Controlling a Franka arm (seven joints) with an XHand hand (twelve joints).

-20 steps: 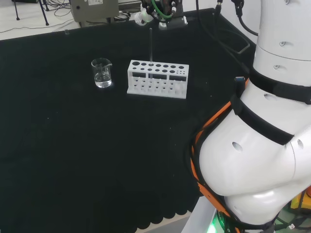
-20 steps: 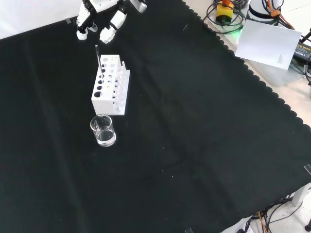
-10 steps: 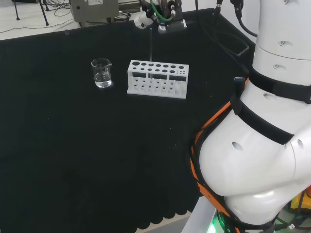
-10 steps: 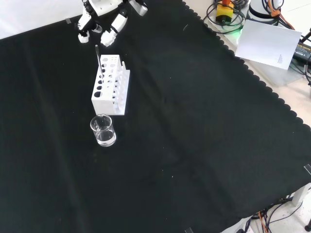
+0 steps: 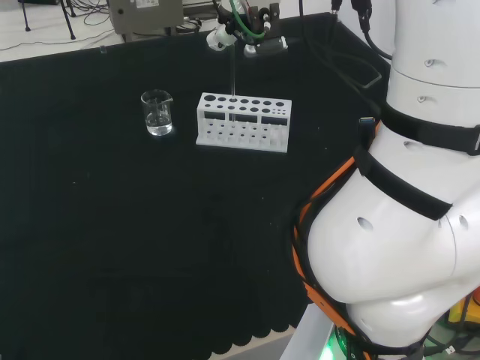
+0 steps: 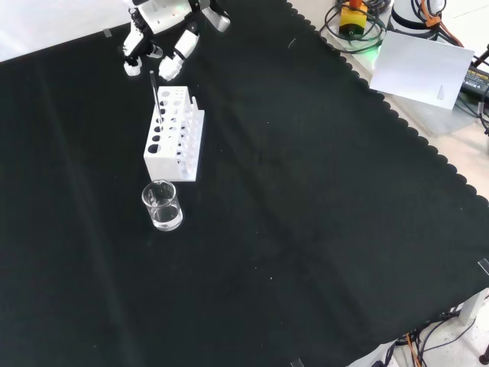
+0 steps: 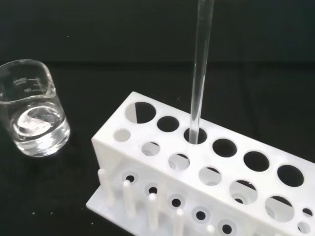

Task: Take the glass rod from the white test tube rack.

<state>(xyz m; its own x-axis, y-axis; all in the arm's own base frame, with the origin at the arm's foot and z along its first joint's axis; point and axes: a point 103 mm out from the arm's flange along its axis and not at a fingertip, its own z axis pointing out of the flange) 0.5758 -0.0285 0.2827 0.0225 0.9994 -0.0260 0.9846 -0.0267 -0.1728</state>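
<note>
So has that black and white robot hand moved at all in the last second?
Yes. In the front view the hand has come down the picture toward the white test tube rack, its fingers now flanking the top of the clear glass rod.

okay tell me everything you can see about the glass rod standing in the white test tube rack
The glass rod is a thin, straight, clear stick that looks like glass. It stands about upright in one of the large round holes in the top of the white test tube rack, in the back row, third hole from the end nearest the beaker. Its lower end is hidden inside the rack. In the front view the hand hovers by its upper tip; the pictures do not show whether the fingers touch it.
</note>
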